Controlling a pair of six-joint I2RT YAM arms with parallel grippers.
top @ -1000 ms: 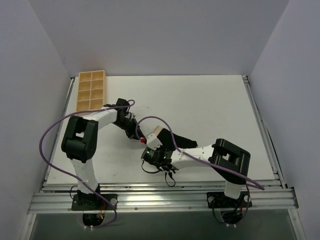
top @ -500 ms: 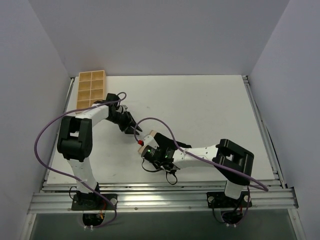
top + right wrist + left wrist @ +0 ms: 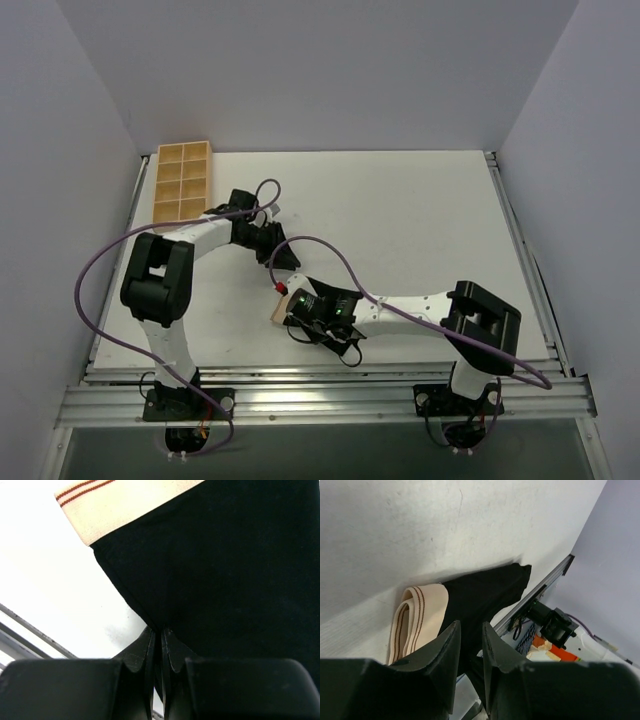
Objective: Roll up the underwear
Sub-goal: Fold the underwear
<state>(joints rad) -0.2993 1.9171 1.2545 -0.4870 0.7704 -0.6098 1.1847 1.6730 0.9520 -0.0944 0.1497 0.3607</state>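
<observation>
1. A white table fills the middle of the top view. Pale grey walls close it in at the back and on both sides, and a silver metal rail runs along the bottom edge, where both arm bases are bolted.
2. A tan wooden tray of square compartments sits in the upper left corner of the table, well apart from both grippers. Purple cables loop off the arms on the left and across the centre.
3. The black fabric underwear with a beige striped waistband lies on the table in the lower centre. In the top view the right arm's wrist covers most of it, so only the band's end and parts of the black cloth show there.
4. The right gripper is largely hidden under its own wrist in the top view. The right wrist view shows it pinched closed on an edge of the underwear's black cloth, with the band at the top of that frame.
5. The left gripper is just above the underwear in the top view, not touching it. In the left wrist view it has a narrow gap between its fingers and nothing in it.
6. Only the left wrist view shows the underwear as a folded bundle, with the band doubled at the left and black cloth trailing right.
</observation>
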